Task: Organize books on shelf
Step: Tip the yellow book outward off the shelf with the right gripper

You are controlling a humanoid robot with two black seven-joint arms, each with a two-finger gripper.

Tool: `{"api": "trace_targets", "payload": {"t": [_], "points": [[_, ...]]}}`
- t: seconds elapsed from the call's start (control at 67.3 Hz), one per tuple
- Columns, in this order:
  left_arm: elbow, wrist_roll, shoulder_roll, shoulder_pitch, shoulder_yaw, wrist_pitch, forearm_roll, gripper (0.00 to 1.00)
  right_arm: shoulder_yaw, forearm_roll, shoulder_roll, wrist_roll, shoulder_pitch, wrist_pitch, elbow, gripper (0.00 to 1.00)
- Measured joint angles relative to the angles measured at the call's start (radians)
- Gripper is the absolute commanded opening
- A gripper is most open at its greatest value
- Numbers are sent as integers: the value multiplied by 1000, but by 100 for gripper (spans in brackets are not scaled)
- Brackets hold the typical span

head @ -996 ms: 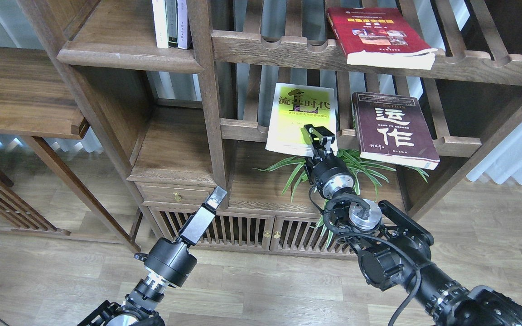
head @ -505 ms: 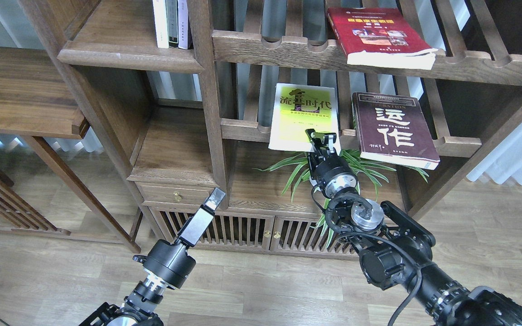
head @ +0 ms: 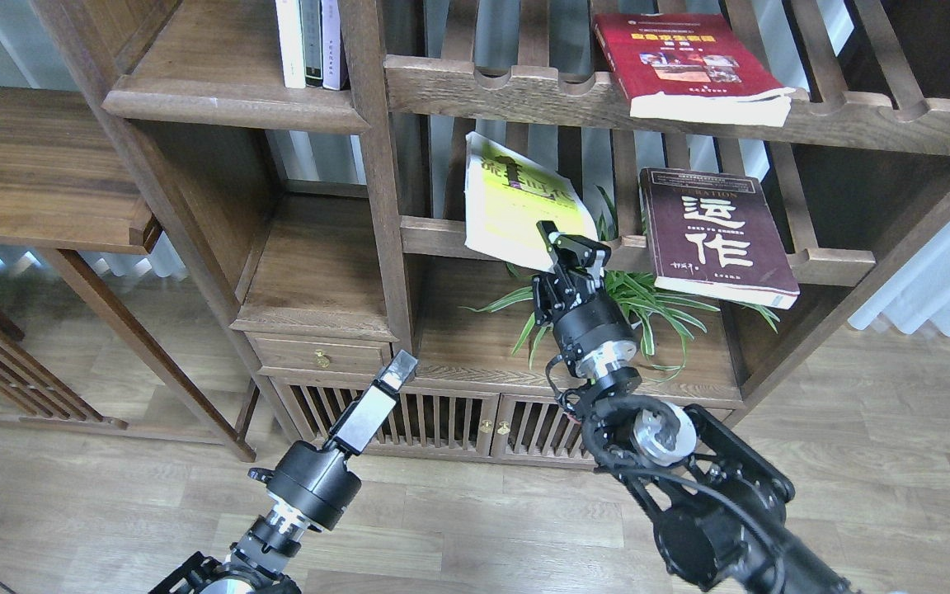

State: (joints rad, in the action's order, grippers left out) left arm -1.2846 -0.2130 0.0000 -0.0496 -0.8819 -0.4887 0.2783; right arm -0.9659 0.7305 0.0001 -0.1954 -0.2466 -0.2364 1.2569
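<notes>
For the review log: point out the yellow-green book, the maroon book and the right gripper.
yellow-green book [head: 508, 206], head view, middle of its cover.
maroon book [head: 714, 235], head view, cover centre.
right gripper [head: 571, 247], head view, between its fingertips.

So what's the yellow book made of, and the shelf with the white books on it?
The yellow-green book looks like a paperback: a glossy paper cover that bends and tilts in the right gripper. The shelf looks like solid dark brown wood, with visible grain and a smooth rounded front edge.

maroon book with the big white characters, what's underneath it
The maroon book with big white characters lies on a slatted wooden rack, its front corner overhanging the rail. Below, green plant leaves spread over a brown board. Whatever sits directly beneath the cover is hidden.
</notes>
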Motion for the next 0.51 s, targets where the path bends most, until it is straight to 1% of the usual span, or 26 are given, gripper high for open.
{"api": "trace_targets", "payload": {"t": [0.104,0.134,0.149,0.297,0.357,0.505], "points": [[-7,0,0,0,0,0,-1,100,7,-12,0,-1,32,-61,46,5],[-8,0,0,0,0,0,-1,100,10,-19,0,-1,40,-90,53,5],[-9,0,0,0,-1,0,-1,100,13,-27,0,0,54,-132,57,5],[-12,0,0,0,-11,0,-3,100,16,-34,0,3,83,-210,65,4],[-12,0,0,-1,-13,0,-5,100,16,-34,-7,4,98,-237,76,4],[-13,0,0,-1,-24,0,-8,100,28,-35,-49,6,126,-252,104,4]]}}
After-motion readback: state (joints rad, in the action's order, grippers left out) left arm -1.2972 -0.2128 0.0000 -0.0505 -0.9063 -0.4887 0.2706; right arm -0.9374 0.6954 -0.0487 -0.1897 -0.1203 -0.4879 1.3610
